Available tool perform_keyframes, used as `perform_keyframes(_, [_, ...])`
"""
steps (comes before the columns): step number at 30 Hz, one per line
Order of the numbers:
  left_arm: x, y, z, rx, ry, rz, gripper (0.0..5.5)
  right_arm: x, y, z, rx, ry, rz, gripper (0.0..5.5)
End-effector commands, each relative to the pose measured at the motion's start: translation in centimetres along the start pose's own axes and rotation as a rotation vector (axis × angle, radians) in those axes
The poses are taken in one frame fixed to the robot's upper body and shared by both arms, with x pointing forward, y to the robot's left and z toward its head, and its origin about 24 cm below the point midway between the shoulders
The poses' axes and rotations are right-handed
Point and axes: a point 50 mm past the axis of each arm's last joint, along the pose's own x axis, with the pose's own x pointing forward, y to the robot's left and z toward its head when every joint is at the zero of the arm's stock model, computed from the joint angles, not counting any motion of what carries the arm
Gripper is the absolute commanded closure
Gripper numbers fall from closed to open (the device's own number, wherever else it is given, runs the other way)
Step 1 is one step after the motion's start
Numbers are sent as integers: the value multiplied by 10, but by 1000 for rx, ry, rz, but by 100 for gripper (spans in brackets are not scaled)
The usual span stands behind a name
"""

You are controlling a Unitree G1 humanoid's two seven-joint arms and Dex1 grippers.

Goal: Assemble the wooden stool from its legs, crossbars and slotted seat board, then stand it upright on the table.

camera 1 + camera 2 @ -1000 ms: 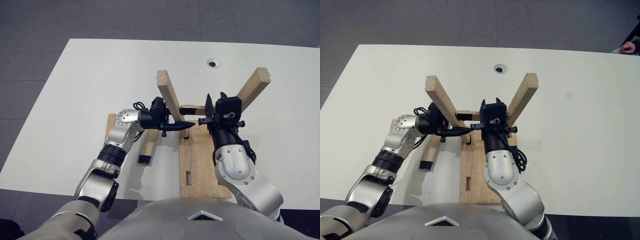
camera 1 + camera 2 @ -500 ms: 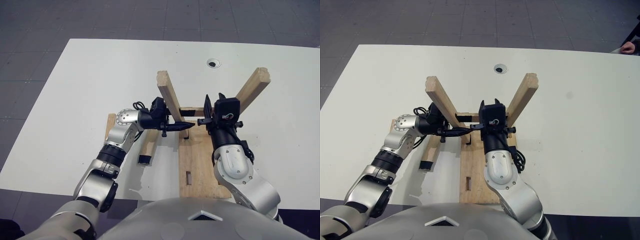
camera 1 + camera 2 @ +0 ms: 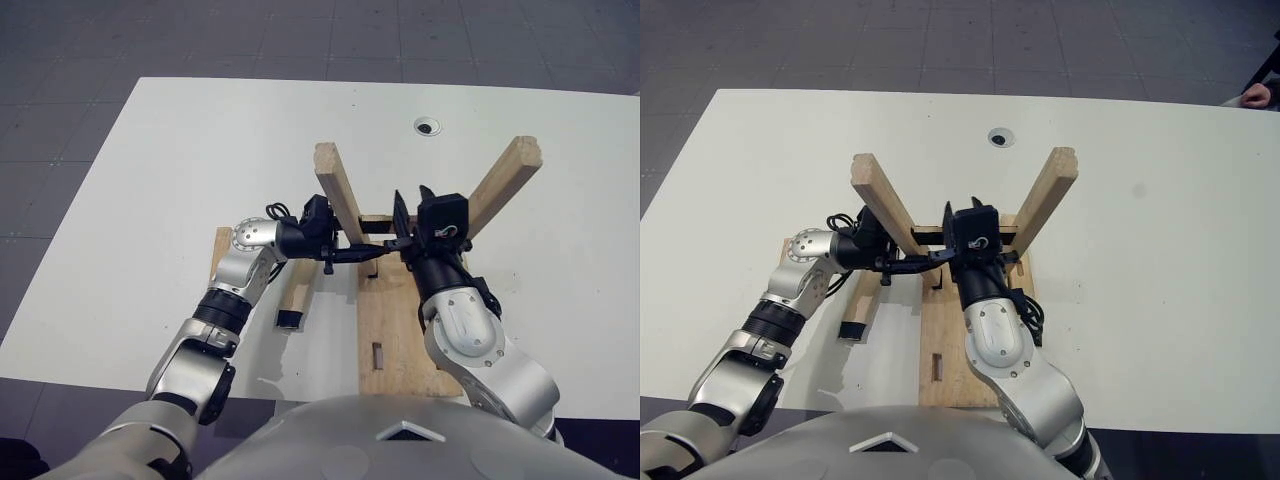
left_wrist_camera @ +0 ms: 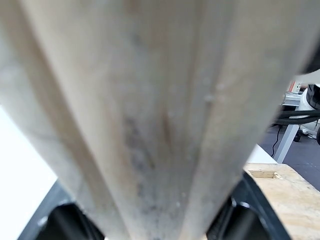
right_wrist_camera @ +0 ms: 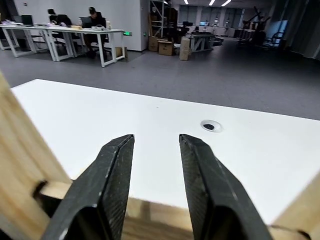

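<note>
The slotted seat board (image 3: 392, 330) lies flat on the white table. Two wooden legs rise from its far end, splayed apart: the left leg (image 3: 336, 190) and the right leg (image 3: 506, 178). A crossbar (image 3: 378, 221) joins them low down. My left gripper (image 3: 362, 251) is shut on the left leg near its base; the leg (image 4: 150, 100) is very close in the left wrist view, beside the board (image 4: 287, 195). My right gripper (image 5: 156, 137) is open just above the crossbar (image 5: 150, 212), between the two legs.
A loose leg (image 3: 298, 288) with a dark end lies on the table left of the board, and another wooden piece (image 3: 221, 250) lies beyond my left arm. A cable hole (image 3: 427, 126) sits in the table behind the stool.
My right gripper has shifted left along the crossbar toward the left leg, still open. The left arm and the stool parts have stayed put.
</note>
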Motion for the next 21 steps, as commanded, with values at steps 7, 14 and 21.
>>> perform_keyframes(7, [-32, -56, -106, -340, 538, 6, 345, -20, -89, 112, 204, -631, 48, 385])
perform_keyframes(14, [-33, -56, -107, -333, 548, 12, 345, -88, -195, 123, -149, -549, -670, 385])
perform_keyframes(21, [-35, -56, -106, -324, 553, 12, 345, -80, -208, 22, -31, 78, -738, 385])
